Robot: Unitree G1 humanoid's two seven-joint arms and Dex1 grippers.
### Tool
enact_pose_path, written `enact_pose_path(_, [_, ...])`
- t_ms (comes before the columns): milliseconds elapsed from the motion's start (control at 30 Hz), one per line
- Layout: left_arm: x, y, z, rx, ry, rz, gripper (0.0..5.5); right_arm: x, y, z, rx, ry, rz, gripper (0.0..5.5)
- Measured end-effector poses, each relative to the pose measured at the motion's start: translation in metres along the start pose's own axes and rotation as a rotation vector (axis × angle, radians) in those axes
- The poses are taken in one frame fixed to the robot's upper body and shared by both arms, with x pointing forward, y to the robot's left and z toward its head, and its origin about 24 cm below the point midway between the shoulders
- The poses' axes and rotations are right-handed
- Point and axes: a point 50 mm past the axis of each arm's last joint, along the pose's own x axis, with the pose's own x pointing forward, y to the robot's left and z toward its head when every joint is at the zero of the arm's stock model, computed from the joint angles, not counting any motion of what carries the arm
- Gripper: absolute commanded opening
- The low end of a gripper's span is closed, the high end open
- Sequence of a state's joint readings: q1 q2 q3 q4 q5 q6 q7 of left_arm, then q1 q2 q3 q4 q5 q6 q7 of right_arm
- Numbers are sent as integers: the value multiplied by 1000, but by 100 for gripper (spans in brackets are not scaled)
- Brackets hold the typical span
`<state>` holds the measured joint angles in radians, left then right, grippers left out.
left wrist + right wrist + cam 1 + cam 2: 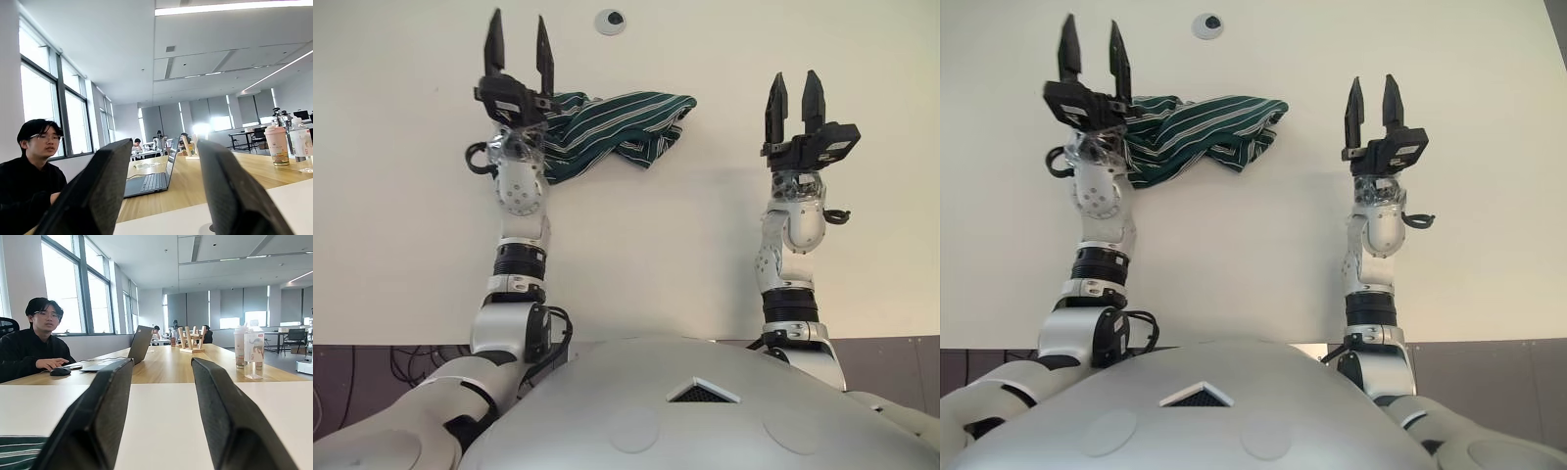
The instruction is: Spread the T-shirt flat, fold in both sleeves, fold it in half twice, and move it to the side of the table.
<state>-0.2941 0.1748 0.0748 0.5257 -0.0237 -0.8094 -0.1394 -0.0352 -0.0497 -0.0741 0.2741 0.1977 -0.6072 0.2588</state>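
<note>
Found the T-shirt (607, 127) bunched in a crumpled heap on the far part of the white tabletop (636, 255), left of centre, from the head views. Noted dark green cloth with thin white stripes, rumpled and folded over itself, with no sleeve or collar made out. Saw its left end hidden behind the wrist of the left pincer (519, 29); could not tell whether touching. Found that pincer partly open, fingers pointing away past the cloth, gripping nothing. Found the right pincer (795, 83) well apart to the right over bare tabletop, parted somewhat less, likewise gripping nothing. Spotted a small round white fitting (610, 21) with a dark centre beyond the heap.

Caught from the right wrist camera a corner of the striped cloth beside one finger (88, 421), plus a wooden desk (171, 364) beyond with an open laptop (139, 345), a wooden rack (191, 340) and a tall cup (240, 346). Got from the left wrist camera the same laptop (151, 181) and a lidded cup (278, 145), the latter clear of both dark fingers.
</note>
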Motion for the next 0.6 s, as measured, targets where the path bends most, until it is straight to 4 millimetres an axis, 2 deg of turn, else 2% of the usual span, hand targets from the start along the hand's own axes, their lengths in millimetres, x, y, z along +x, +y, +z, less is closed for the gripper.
enact_pose_path(67, [-3, 33, 6, 28, 17, -43, 238, -1, -2, 0, -2, 3, -10, 216])
enact_pose_path(167, [-13, 68, 18, 57, 38, -87, 238, -4, -2, -2, 0, 13, -18, 216])
enact_pose_path(300, [-25, 76, 19, 50, 96, -169, 238, -5, -3, -2, -2, 14, -27, 216])
enact_pose_path(467, [-45, 81, 22, 89, 164, -414, 238, -6, -8, -1, -9, 12, -52, 216])
enact_pose_path(600, [-63, 92, 9, 85, 289, -528, 238, -7, -8, -4, -10, 20, -54, 216])
